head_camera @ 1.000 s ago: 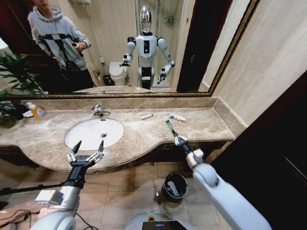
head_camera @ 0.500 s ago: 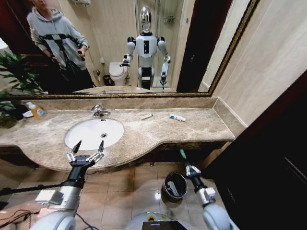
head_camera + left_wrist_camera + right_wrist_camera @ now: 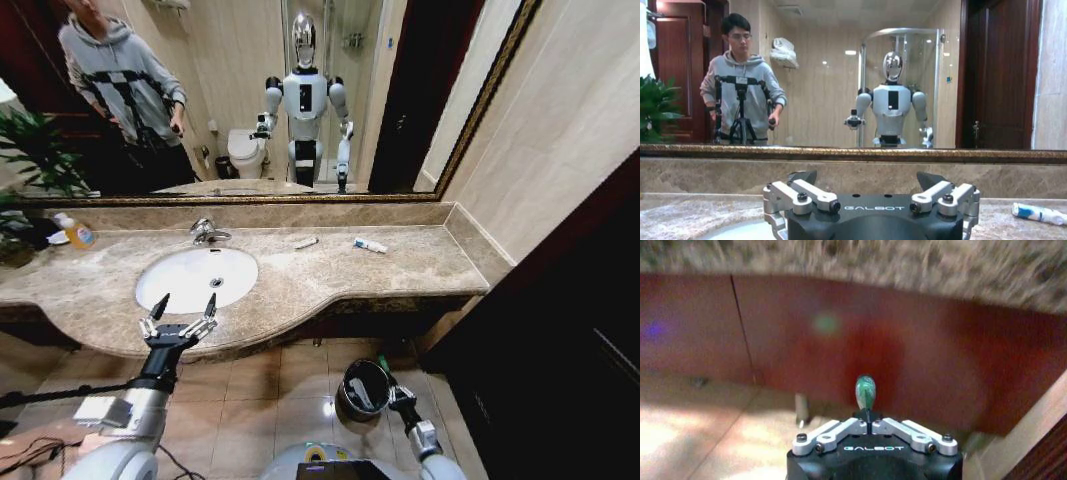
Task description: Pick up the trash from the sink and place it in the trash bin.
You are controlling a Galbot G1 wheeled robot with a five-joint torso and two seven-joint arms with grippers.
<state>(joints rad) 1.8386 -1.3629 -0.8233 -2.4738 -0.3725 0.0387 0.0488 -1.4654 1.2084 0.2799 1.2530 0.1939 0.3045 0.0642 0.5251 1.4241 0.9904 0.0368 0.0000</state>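
My right gripper (image 3: 392,380) hangs low beside the black trash bin (image 3: 348,376) on the floor. It is shut on a short green tube (image 3: 383,364), which sticks up past the bin's rim. In the right wrist view the green tube (image 3: 865,390) juts from the closed right gripper (image 3: 870,423) in front of a dark red cabinet. My left gripper (image 3: 186,312) is open at the front edge of the white sink (image 3: 197,278). Two small white tubes (image 3: 306,242) (image 3: 369,244) lie on the marble counter to the right of the sink. One white tube (image 3: 1038,212) shows past the open left gripper (image 3: 867,181).
A chrome faucet (image 3: 207,232) stands behind the basin. An orange soap bottle (image 3: 78,234) and a plant (image 3: 30,150) are at the far left. A white piece (image 3: 360,396) lies inside the bin. A dark door (image 3: 560,330) is close on the right.
My right arm has dropped from counter height to floor level beside the bin, still holding the green tube. The left arm has not moved.
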